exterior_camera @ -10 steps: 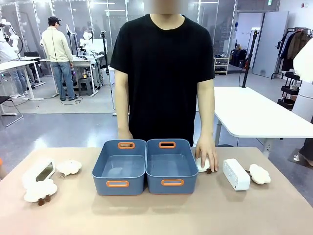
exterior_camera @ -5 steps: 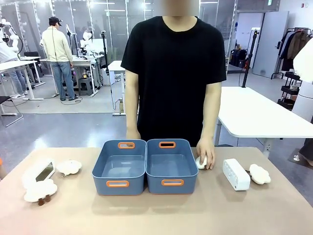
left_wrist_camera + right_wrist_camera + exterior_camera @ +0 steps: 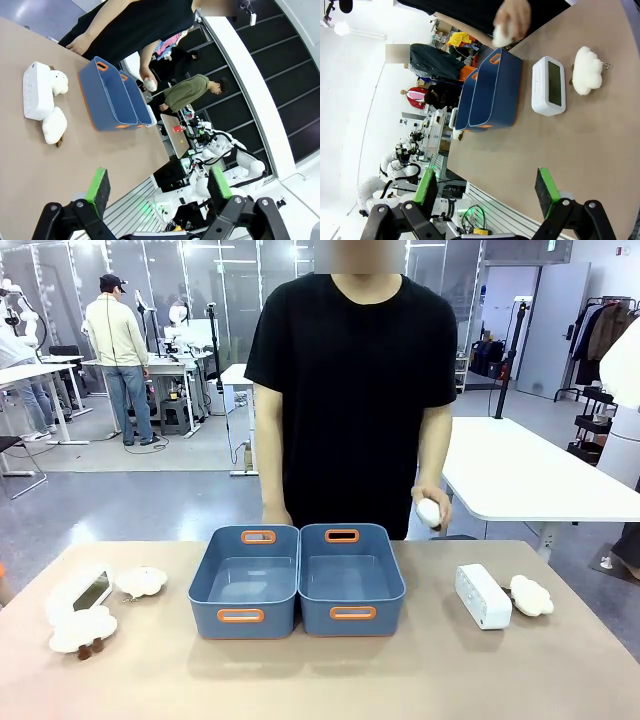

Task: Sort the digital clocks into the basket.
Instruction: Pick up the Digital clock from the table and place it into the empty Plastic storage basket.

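Fingers, left gripper (image 3: 159, 185): spread wide, nothing between the green pads, held above the table (image 3: 30, 165).
Fingers, right gripper (image 3: 487, 191): spread wide too, nothing in them, above bare tabletop.
Left clock (image 3: 85, 592): lies on the table at the robot's left, well apart from the baskets, between two cloud toys, one on its inner side (image 3: 140, 582) and one on its near side (image 3: 82, 630); the left wrist view has both right against it.
Right clock (image 3: 483, 596): lies on the table at the robot's right, near the right basket but clear of it, with a third cloud toy (image 3: 531, 595) just beside it on the outer side.
Left basket (image 3: 243, 616) and right basket (image 3: 352, 614): side by side at mid-table, long walls touching, bare floors showing.
Person's hand (image 3: 432, 510): raised above the far edge of the table, closed round a small white cloud toy.
Front view alone tells: the left clock's dark screen, and the insides of both baskets.
Left wrist view alone tells: that same clock's white, dotted side; the baskets' slate-blue outer walls seen edge-on.
Right wrist view alone tells: the right clock's screen face, where the front view gives a white side with small dots; the metal ring on the toy beside it.
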### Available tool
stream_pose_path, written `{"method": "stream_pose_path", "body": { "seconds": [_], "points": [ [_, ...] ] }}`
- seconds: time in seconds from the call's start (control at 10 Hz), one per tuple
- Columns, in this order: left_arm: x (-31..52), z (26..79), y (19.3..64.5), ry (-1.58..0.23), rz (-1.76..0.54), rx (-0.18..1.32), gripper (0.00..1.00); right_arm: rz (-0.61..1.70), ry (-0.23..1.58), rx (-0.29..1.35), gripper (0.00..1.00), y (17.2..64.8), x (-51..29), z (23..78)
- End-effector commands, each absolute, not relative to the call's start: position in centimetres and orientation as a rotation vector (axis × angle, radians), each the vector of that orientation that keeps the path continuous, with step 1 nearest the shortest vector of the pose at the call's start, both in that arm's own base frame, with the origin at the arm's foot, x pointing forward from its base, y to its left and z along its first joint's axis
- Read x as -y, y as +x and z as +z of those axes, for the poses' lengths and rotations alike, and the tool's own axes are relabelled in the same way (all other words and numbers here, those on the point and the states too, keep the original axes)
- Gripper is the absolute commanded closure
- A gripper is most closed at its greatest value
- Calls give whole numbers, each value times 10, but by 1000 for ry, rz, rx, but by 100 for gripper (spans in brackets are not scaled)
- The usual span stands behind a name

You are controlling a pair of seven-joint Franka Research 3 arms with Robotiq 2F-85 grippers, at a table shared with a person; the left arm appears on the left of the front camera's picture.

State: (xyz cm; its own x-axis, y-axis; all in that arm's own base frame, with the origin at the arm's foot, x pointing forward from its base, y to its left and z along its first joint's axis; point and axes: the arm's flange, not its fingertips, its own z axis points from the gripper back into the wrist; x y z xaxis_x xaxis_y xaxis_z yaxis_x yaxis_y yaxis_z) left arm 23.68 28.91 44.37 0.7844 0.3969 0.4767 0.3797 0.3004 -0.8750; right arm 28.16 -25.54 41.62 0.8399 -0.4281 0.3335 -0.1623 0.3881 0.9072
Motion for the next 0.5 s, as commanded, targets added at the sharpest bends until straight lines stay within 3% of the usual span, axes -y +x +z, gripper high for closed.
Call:
{"method": "stream_pose_path", "body": {
  "seconds": [0.0, 0.3, 0.4],
  "points": [
    [-290, 445, 235, -1311, 1, 725, 0, -172, 1180, 572, 0, 279, 258, 417],
    [-289, 444, 237, -1299, 13, 721, 0, -172, 1180, 572, 0, 279, 258, 417],
    [-278, 478, 260, -1099, -24, 766, 0, -172, 1180, 572, 0, 279, 258, 417]
  ]
}}
